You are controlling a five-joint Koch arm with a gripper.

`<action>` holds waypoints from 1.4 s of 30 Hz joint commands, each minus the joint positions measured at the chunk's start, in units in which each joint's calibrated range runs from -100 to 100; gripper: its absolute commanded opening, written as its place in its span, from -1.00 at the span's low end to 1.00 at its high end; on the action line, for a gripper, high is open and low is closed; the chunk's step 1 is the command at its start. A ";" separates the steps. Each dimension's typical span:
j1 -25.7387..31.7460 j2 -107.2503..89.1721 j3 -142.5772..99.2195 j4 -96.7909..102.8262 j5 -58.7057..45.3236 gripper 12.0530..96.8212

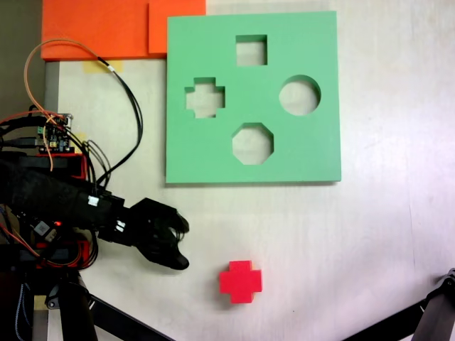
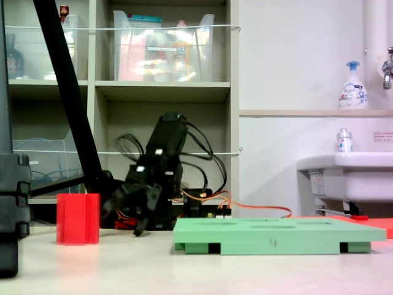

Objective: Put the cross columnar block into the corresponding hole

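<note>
1. My claw (image 1: 183, 244) is part open and empty, down at the pale table (image 1: 370, 234); the top-down fixed view shows clear daylight between my two black jaws.
2. The small bright red foam block with the plus-shaped section (image 1: 240, 281) stands upright on the table, near my fingertips and a little past them, to the lower right in that view. Nothing touches it.
3. The plus-shaped cutout (image 1: 205, 98) lies in the flat green square foam board (image 1: 284, 153), well away from my claw on the far side from the block, beside a square, a round and an octagonal opening.
4. As I judge it, the step in hand is the approach and grasp. I should centre the block between my jaws, squeeze two opposite flat arm ends rather than the notches, and stay down low, since the side fixed view shows the block (image 2: 78, 219) fairly tall.
5. I should press gently, for foam gives, and keep the cross square to the cutout so little twisting is needed later.
</note>
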 commanded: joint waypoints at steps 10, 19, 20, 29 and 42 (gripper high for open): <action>-0.59 8.81 53.08 -58.84 5.37 -0.30; -2.39 53.22 96.35 -82.43 4.49 0.43; -2.74 55.04 96.55 -82.43 4.40 0.51; -3.66 69.15 97.95 -82.43 2.54 0.66; -3.08 86.60 104.03 -77.23 2.54 0.66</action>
